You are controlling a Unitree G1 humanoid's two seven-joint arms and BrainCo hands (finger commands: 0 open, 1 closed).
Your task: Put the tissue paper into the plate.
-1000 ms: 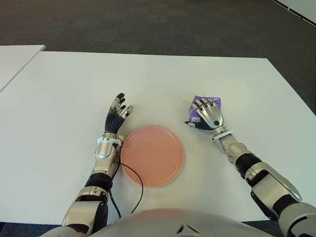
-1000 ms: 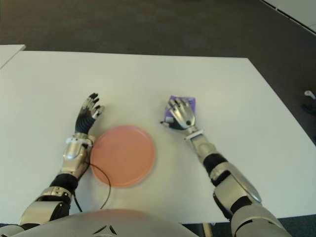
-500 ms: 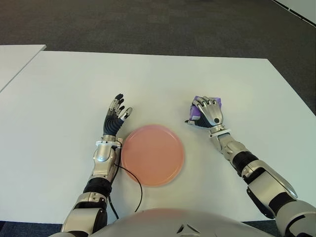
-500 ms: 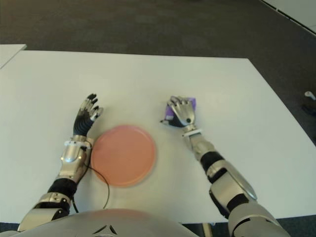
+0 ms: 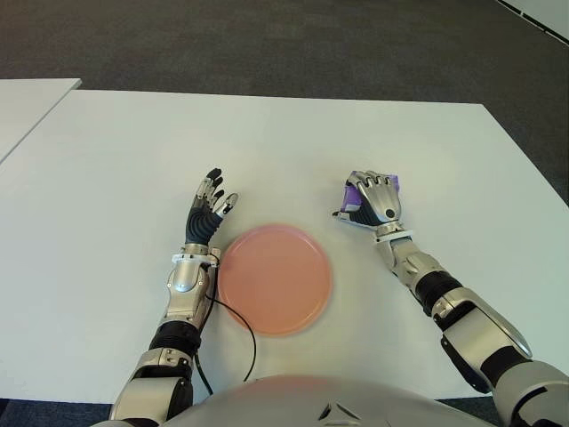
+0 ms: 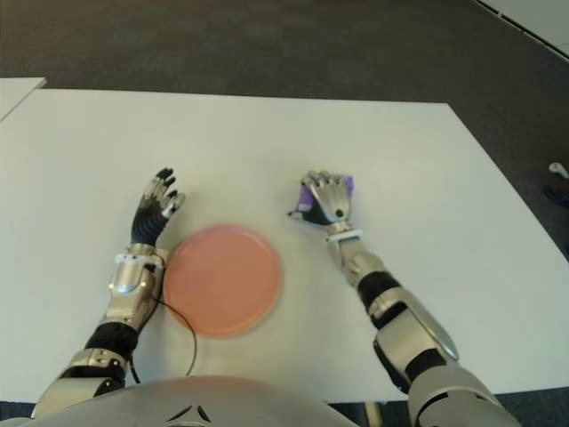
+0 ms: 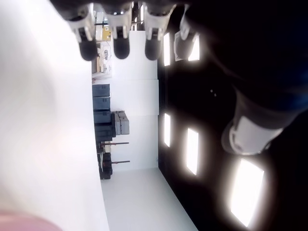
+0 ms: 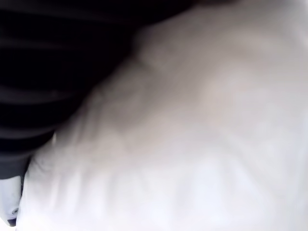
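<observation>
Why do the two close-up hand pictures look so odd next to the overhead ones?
Left wrist view: bright ceiling lights flare with glowing halos. Right wrist view: only soft white blur beside darkness, too close to focus. Eye views: evenly lit, faint shadows, the plate slightly soft-edged, the right hand over the purple tissue pack.

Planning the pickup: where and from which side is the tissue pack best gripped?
Judging by its low, flat pose on the table, grip the purple tissue pack across its short sides from above, as the right robot hand does now, fingers curled over it.

Right hand (image 5: 377, 199) hides most of tissue pack (image 5: 392, 183).
</observation>
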